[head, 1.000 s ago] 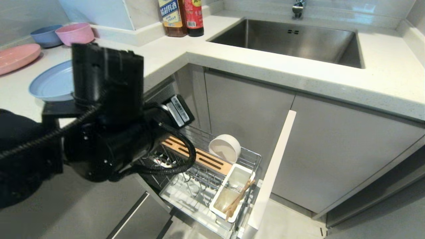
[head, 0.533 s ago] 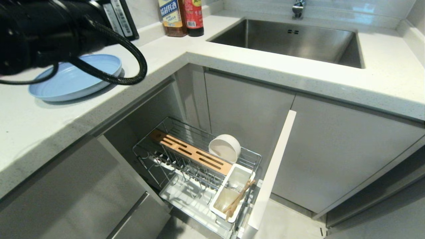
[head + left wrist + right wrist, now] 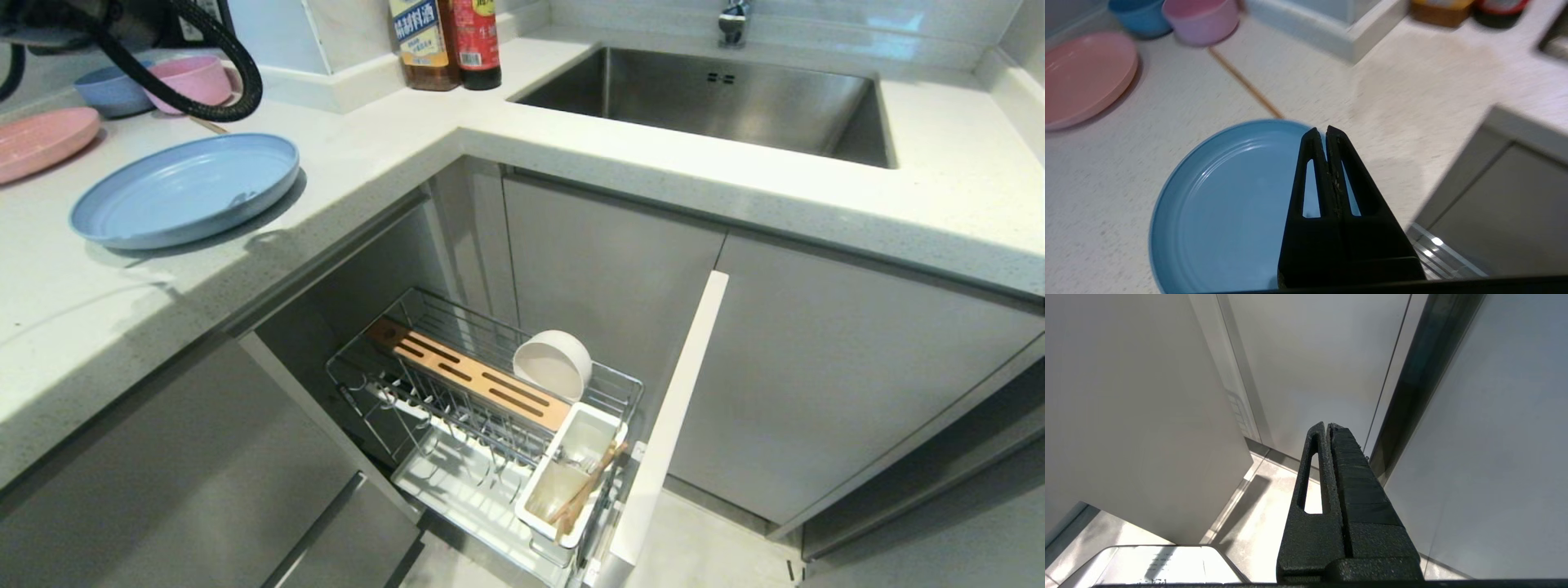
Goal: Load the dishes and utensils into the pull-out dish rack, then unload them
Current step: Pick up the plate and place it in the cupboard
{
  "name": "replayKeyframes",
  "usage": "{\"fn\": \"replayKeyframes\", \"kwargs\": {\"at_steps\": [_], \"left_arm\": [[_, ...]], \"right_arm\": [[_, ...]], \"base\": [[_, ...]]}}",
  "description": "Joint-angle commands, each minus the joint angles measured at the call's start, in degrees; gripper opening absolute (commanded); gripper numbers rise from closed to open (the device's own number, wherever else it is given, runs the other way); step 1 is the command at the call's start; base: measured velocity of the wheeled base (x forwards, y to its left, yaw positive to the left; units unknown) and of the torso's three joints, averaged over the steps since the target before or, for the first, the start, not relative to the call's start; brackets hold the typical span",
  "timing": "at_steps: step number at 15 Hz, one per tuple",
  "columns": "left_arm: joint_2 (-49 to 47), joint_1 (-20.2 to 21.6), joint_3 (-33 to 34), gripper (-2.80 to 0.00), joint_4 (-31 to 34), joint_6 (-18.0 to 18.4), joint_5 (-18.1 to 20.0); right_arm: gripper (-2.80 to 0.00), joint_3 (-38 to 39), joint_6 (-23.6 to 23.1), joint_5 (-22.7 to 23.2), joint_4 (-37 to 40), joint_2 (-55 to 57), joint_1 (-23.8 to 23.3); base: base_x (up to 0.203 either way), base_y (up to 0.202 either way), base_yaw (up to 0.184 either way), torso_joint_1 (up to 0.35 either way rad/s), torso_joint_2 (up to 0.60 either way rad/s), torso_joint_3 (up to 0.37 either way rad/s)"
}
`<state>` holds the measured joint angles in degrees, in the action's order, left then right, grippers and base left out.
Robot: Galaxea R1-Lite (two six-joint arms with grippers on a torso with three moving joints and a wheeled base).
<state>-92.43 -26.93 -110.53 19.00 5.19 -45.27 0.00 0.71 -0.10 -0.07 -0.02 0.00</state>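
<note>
Above the counter's left stretch, the left gripper (image 3: 1327,130) is hovering over the blue plate (image 3: 186,188), its fingers pressed together and gripping nothing. A second ago this arm was hanging low in front of the pull-out dish rack (image 3: 490,425), blocking its left, inner part from the head view; it has since been swinging up and away toward the counter's far left corner, so that only its cable and a bit of its body are showing at the top left of the head view. My reading is that the arm is leaving the rack and heading for the plate, the one task dish not yet loaded.

Inside the rack, the cream bowl (image 3: 553,363) is resting on its side at the front end beside the slotted wooden strip (image 3: 465,382), and the chopsticks (image 3: 584,490) are leaning in the white utensil cup (image 3: 571,469); a fork seems to be lying with them, though I cannot make it out clearly. Along the counter's left edge the pink plate (image 3: 41,140) and the small blue bowl (image 3: 110,88) and pink bowl (image 3: 189,80) are sitting apart from the work.

Down by the cabinet fronts, the right gripper (image 3: 1327,424) is parked, clenched and empty.
</note>
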Motion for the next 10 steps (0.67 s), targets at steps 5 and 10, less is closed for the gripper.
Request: {"fn": "replayKeyframes", "kwargs": {"at_steps": [5,10], "left_arm": [[-2.4,3.0,0.1,-2.8,10.0,-7.3,-4.6],[-2.9,2.8,0.1,0.0,9.8,-7.0,-5.9]], "right_arm": [[-2.8,0.1,0.0,0.0,0.0,0.0,0.0],[-2.8,0.1,0.0,0.0,0.0,0.0,0.0]], "base": [[0.0,0.0,0.0,0.0,0.0,0.0],[0.0,0.0,0.0,0.0,0.0,0.0]]}}
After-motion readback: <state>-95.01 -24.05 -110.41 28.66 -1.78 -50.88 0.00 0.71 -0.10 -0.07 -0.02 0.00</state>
